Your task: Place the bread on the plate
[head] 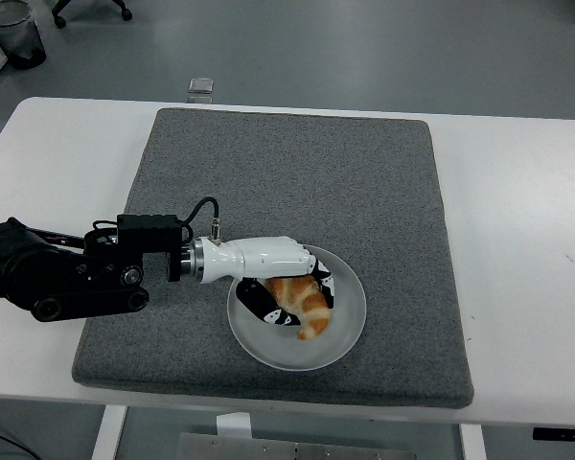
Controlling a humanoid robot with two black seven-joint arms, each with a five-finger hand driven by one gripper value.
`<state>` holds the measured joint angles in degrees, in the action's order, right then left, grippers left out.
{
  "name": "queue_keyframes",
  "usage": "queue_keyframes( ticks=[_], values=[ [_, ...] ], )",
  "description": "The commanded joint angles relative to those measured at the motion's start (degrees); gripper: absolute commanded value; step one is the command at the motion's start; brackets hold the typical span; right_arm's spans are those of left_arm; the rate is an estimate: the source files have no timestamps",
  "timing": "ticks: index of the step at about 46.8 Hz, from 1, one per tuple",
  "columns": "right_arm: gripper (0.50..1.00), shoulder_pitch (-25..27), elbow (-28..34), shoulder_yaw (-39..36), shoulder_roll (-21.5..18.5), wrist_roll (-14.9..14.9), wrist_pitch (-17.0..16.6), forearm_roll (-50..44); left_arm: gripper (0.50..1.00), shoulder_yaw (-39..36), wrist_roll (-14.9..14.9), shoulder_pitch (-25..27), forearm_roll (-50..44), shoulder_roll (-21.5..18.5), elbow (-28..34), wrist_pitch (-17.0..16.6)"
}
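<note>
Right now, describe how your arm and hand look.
The left arm is bulky matte black with round joint housings. A black box sits at the wrist, with a thin black cable looping to a silver collar. The left hand has a glossy white shell and black-and-white fingers.

I saw a golden-orange bread [304, 301] with paler bands on a pale white plate [343, 335], lower centre of the frame. The left hand [268, 261] had a white shell and black fingers [266, 309] speckled white. Beneath lay a dark grey mat [364, 182] on the white table [517, 211].
</note>
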<state>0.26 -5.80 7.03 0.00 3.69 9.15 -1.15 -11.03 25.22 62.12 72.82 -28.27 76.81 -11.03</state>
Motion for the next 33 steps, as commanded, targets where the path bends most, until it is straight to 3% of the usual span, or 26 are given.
queue_keyframes(
  ticks=[1,33],
  values=[
    [0.938,0.0,0.0,0.0,0.0,0.0,0.0,0.0,0.5,0.0,0.0,-0.1,0.0,0.0,0.0,0.0],
    [0.938,0.0,0.0,0.0,0.0,0.0,0.1,0.0,0.5,0.1,0.0,-0.1,-0.7,-0.2,-0.4,-0.3]
  ],
)
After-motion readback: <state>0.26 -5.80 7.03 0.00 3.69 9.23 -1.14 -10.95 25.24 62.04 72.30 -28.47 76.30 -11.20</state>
